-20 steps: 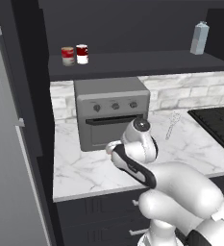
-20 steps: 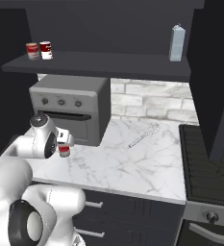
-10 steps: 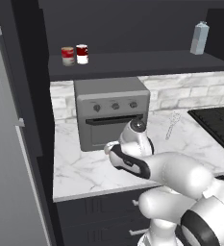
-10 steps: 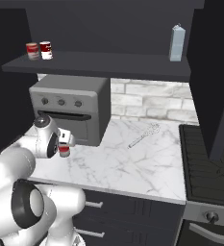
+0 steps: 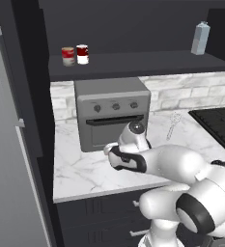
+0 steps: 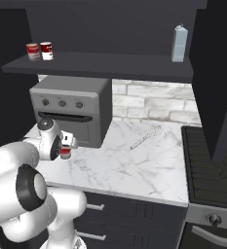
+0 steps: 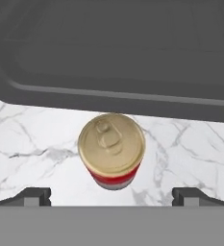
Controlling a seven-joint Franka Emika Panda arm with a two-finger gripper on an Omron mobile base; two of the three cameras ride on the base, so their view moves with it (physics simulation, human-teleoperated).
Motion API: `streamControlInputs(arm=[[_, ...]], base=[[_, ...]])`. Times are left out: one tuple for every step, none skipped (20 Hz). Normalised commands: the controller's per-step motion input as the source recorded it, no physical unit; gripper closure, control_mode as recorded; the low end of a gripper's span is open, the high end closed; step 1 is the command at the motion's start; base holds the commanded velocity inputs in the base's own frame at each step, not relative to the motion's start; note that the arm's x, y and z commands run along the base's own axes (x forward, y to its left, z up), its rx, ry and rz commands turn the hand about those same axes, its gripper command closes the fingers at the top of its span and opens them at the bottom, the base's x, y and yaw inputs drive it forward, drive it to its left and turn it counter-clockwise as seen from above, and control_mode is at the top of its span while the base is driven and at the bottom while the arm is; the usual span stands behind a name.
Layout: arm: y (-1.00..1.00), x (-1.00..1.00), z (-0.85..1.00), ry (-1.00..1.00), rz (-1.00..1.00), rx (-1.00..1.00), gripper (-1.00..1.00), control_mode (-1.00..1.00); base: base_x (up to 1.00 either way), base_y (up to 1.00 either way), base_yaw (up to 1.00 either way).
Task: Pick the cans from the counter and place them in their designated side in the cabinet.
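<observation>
**Pincer spread wide above an upright can on the marble counter**

The hand view looked straight down on a small cylindrical can [image 7: 111,150] standing upright, its long axis vertical and its flat gold-toned lid with a pull tab facing the camera. Below the lid a red label and a pale metal rim showed. It stood on the white, grey-veined marble counter [image 7: 31,144], just in front of the smooth dark grey door of the toaster oven [image 7: 113,53]. The pincer [image 7: 111,196] hung over it with its two dark finger tips [image 7: 34,196] set far apart, one to either side, holding nothing and clear of the can.

The right base view gave what the hand view could not: the same can [image 6: 65,151] seen from the side, red with a pale band, sitting under the white hand [image 6: 61,143] in front of the middle of the oven's door. In the left base view the arm's rounded white wrist [image 5: 133,144] covered that spot.

Both base views also showed the matte dark cabinet shelf [image 5: 143,65] above the boxy grey oven [image 5: 111,113]. Two more cans [image 5: 75,55] stood upright side by side at its left end, one red with a tan band, one red and white. A tall pale carton [image 5: 200,38] stood at the right end. A thin wire whisk [image 6: 145,137] lay flat on the counter [image 6: 134,170] to the oven's right.
</observation>
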Motion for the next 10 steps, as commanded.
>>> streamControlInputs(arm=[[0.05, 0.11, -0.16, 0.0, 0.0, 0.0, -1.0, -1.0], [0.04, 0.14, -0.15, 0.0, 0.0, 0.0, -1.0, -1.0], [0.04, 0.14, -0.14, 0.0, 0.0, 0.0, -1.0, -1.0], [0.03, 0.14, -0.14, 0.0, 0.0, 0.0, -1.0, -1.0], [0.03, 0.13, -0.13, 0.0, 0.0, 0.0, -1.0, -1.0], [0.03, 0.15, -0.13, 0.0, 0.0, 0.0, -1.0, -1.0], [0.04, 0.14, -0.13, 0.0, 0.0, 0.0, -1.0, -1.0], [0.03, 0.15, -0.13, 0.0, 0.0, 0.0, -1.0, -1.0], [0.03, 0.15, -0.12, 0.0, 0.0, 0.0, -1.0, -1.0], [0.03, 0.16, -0.11, 0.0, 0.0, 0.0, -1.0, -1.0]], base=[[0.0, 0.0, 0.0], [0.0, 0.0, 0.0], [0.0, 0.0, 0.0], [0.0, 0.0, 0.0], [0.0, 0.0, 0.0], [0.0, 0.0, 0.0], [0.0, 0.0, 0.0], [0.0, 0.0, 0.0], [0.0, 0.0, 0.0], [0.0, 0.0, 0.0]])
